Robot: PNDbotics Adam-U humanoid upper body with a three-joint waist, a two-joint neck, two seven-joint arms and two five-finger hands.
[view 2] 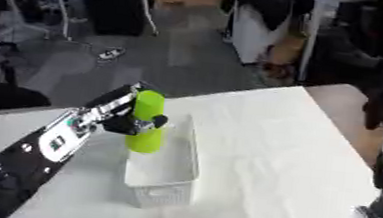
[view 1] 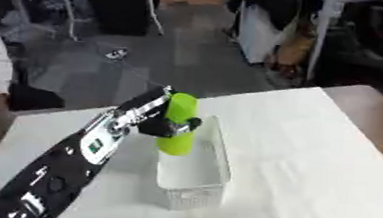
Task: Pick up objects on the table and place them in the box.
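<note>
Green bottle held over the white box

The left hand point(view 1: 154, 120) has its fingers curled round the green bottle point(view 1: 178, 125) (upright); the white box point(view 1: 193, 179) stands directly below them, probably for lowering it straight in.

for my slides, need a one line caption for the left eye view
Left hand holds an upright green bottle above the white box on the white table.

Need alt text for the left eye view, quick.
The left hand, fingers curled round an upright lime-green cylinder, holds it over the far end of a white box on a white table.
</note>
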